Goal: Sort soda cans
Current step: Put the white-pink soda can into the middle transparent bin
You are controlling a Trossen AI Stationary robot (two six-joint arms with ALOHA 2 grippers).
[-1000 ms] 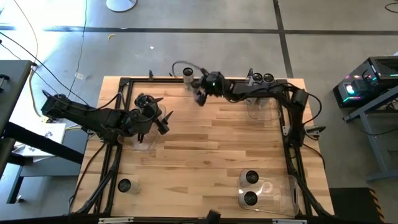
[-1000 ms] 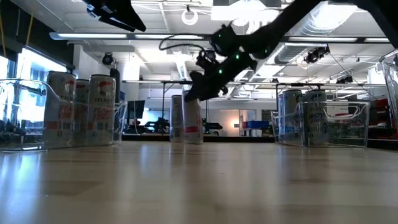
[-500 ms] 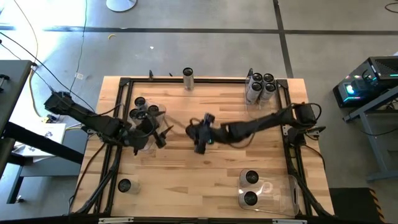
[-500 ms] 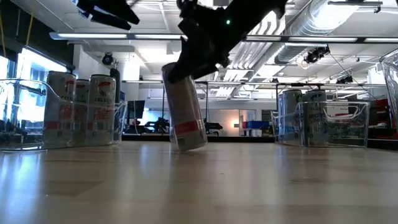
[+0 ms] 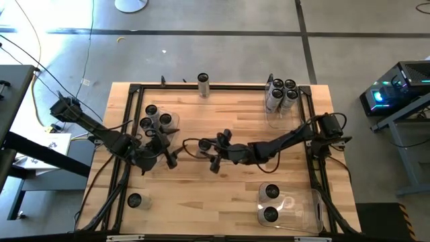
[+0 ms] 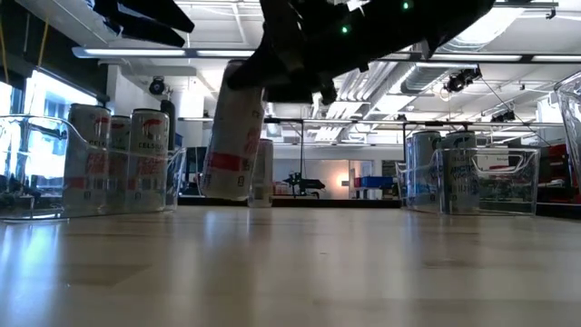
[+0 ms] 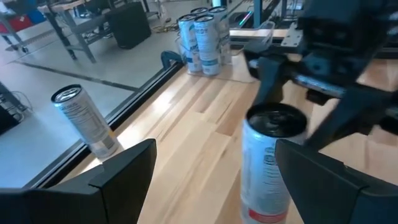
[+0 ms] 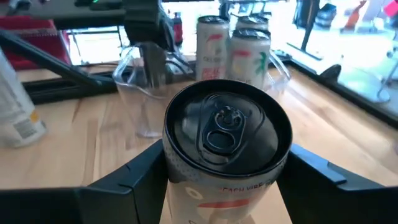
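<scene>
Moved since earlier: carried can was taken from the counter's far edge to mid-counter by the right arm; a further shift toward the left side is seen now.
Carried can: clamped between the fingers of the right gripper, tilted, its base just off the wood in the low view; dark top with pull tab is shown in the right wrist view; also seen from the left wrist view.
Right gripper: closed on the carried can, near the middle of the counter, arm reaching in from the right edge.
Left gripper: held open, empty, just beside the left bin, facing the carried can.
Left bin: clear plastic, cans stood upright inside.
Far-right group: four cans upright together at the far right corner.
Near-right bin: two cans inside.
Lone cans: one upright at the far edge; one at the near left corner.
</scene>
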